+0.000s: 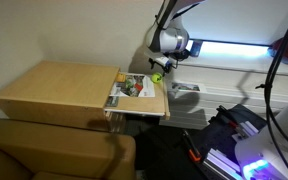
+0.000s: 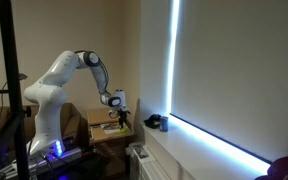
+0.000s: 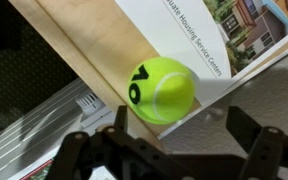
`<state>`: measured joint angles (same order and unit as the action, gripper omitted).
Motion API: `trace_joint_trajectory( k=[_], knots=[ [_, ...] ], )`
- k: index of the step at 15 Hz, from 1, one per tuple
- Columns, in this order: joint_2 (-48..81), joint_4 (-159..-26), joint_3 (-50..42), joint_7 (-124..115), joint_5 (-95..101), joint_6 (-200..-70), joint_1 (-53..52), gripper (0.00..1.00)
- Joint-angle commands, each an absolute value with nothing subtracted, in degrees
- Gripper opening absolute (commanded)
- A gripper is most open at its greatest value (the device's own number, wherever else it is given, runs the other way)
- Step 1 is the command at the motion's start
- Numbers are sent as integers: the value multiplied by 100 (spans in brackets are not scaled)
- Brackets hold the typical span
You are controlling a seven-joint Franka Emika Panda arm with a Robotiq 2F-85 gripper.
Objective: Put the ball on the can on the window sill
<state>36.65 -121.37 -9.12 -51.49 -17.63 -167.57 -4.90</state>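
Looking down the wrist view, we see our gripper (image 3: 169, 140) spread wide, touching nothing; the ball (image 3: 162, 88) lies between its fingers (image 3: 77, 152), clear of both, where the magazine (image 3: 234, 30) meets the tan drawer bottom (image 3: 74, 50).

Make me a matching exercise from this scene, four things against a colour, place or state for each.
Things:
1. ball
2. magazine
3. can
4. gripper

Matches:
A. open
B. on the window sill
C. yellow-green
D. lying flat in the drawer

Pairs: 1-C, 2-D, 3-B, 4-A.
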Motion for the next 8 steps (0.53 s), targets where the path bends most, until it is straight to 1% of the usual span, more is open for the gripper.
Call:
trace_joint_trajectory(
  k=[1,3,5,8],
  knots=[
    [3732,-12059,-929,-5168,-1774,-16742,-490,100],
    [3883,-11916,-979,-5260,-1766,-16646,-524,100],
    [3982,-11769,-782,-5207,-1879,-16487,-351,100],
    [4130,-11615,-895,-5353,-1822,-16438,-450,100]
  ],
)
